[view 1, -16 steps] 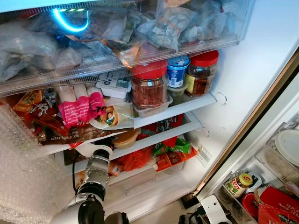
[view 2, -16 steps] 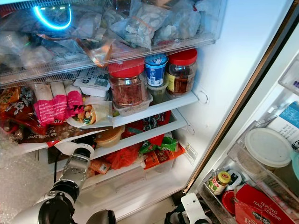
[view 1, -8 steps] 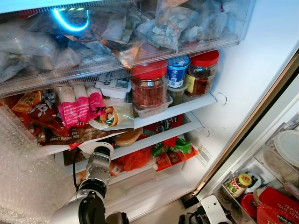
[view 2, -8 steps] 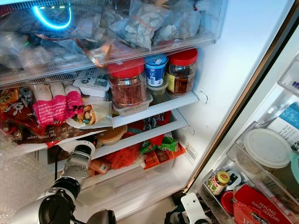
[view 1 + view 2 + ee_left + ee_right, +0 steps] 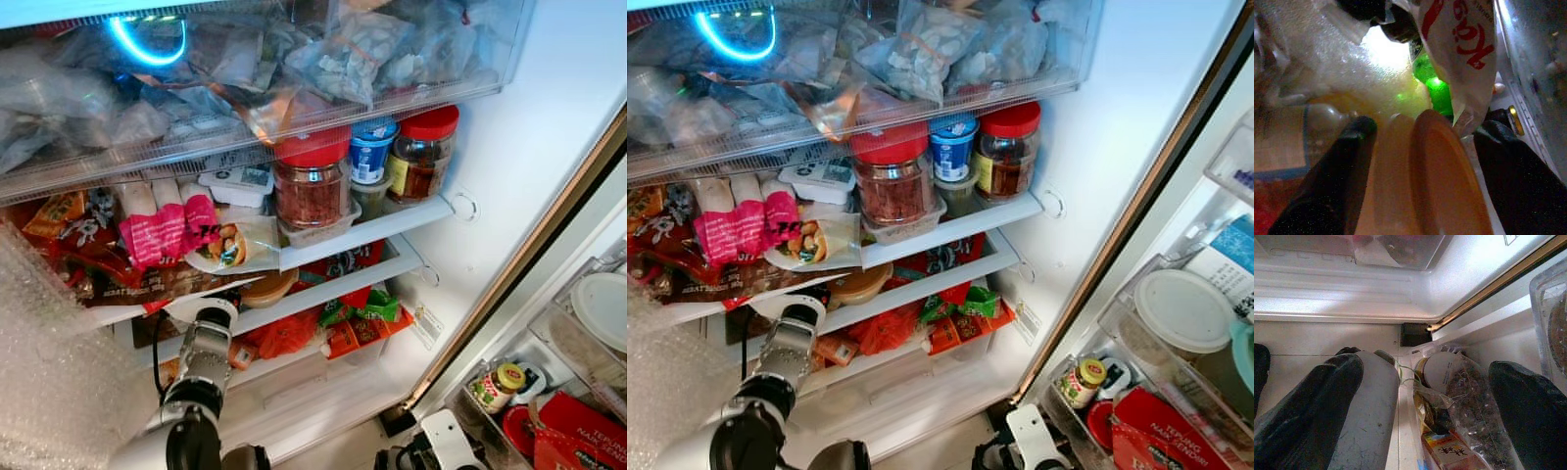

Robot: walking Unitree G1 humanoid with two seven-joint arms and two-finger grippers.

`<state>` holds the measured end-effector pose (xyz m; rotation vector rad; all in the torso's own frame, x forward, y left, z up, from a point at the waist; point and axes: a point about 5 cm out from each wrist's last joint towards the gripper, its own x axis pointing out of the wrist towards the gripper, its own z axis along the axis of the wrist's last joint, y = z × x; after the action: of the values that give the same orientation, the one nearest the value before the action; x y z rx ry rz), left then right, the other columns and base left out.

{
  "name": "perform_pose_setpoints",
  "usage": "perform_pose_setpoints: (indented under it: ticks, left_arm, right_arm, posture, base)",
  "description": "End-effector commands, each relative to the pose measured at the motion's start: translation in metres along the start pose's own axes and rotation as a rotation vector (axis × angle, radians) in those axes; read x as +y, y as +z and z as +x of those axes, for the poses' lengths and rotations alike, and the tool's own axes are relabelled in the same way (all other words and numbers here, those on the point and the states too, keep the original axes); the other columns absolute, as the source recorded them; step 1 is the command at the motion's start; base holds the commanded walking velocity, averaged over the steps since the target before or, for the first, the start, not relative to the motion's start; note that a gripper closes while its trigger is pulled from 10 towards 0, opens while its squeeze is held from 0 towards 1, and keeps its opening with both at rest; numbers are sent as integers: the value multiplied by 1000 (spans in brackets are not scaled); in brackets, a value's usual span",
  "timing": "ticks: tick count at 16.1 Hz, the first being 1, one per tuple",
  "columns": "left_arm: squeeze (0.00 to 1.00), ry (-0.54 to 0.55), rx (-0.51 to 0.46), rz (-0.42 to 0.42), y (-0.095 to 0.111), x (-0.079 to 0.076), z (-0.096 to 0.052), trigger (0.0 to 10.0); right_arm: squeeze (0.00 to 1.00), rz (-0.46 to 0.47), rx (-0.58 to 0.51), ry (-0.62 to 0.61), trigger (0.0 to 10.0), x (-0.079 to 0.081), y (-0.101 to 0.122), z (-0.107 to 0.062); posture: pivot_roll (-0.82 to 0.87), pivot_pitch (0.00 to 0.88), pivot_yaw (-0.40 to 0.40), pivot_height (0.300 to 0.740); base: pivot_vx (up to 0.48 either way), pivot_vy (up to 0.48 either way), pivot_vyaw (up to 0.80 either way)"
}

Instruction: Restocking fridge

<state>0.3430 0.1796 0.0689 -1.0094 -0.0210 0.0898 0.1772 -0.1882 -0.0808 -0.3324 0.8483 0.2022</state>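
**Left arm reaching into a packed fridge, fingers spread around a tan tub**

The left gripper (image 5: 1420,142) is deep on a lower fridge shelf (image 5: 323,294). Its two black fingers (image 5: 1342,171) are spread wide, one at about 8 o'clock and one at 4 o'clock in the wrist view, with a tan lidded tub (image 5: 1444,181) lying between them. The tub seems to rest against the 8 o'clock finger, though the dim light makes contact hard to judge. Above the tub hangs a white packet (image 5: 1459,54) with red lettering, partly readable as "Ko".

From the head camera, the silver left arm (image 5: 201,362) rises from 7 o'clock toward the tan tub (image 5: 265,287), which sits under the shelf holding a pink packet (image 5: 162,230). A red-lidded jar (image 5: 312,181) stands at centre, a blue-labelled cup (image 5: 372,149) beside it.

The right gripper (image 5: 1425,382) hangs low near the fridge's base, fingers wide apart, holding nothing. A red packet (image 5: 1161,431) in the door bin at 4 o'clock reads "TEPUNG".
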Motion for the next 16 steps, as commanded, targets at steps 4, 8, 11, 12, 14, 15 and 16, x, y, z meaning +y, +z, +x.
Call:
perform_pose_setpoints:
  ticks: [4, 8, 11, 12, 14, 15, 16]
  left_arm:
    - [0, -58, 16, 9, -5, 2, -11, 10000]
    - [0, -84, 18, 11, -6, 3, -19, 10000]
    - [0, -93, 20, 56, -3, 5, -29, 10000]
    - [0, -93, 18, 58, -2, 5, -30, 10000]
    - [0, -93, 27, 70, 0, 6, -40, 10000]
    - [0, -110, 55, 65, -2, 4, -44, 10000]
    - [0, -141, 109, 74, -6, 2, -48, 10000]
  right_arm:
    - [0, 7, 139, 37, 10000, 12, -35, -10]
    - [0, 9, 138, 37, 10000, 13, -35, -10]
    - [0, 14, 138, 33, 10000, 14, -35, -10]
    - [0, 15, 138, 33, 10000, 14, -35, -10]
    - [0, 12, 137, 37, 10000, 14, -35, -10]
    - [0, 11, 137, 37, 10000, 14, -35, -10]
    - [0, 10, 137, 37, 10000, 14, -35, -10]
  posture:
    - [-202, 92, 7, 641]
    - [-198, 80, 12, 641]
    - [-199, 73, 16, 641]
    - [-199, 73, 16, 641]
    - [-189, 73, 17, 641]
    - [-189, 73, 17, 641]
    - [-189, 76, 17, 641]
  base:
    - [0, 0, 0]
    - [0, 0, 0]
    - [0, 0, 0]
    - [0, 0, 0]
    - [0, 0, 0]
    - [0, 0, 0]
    - [0, 0, 0]
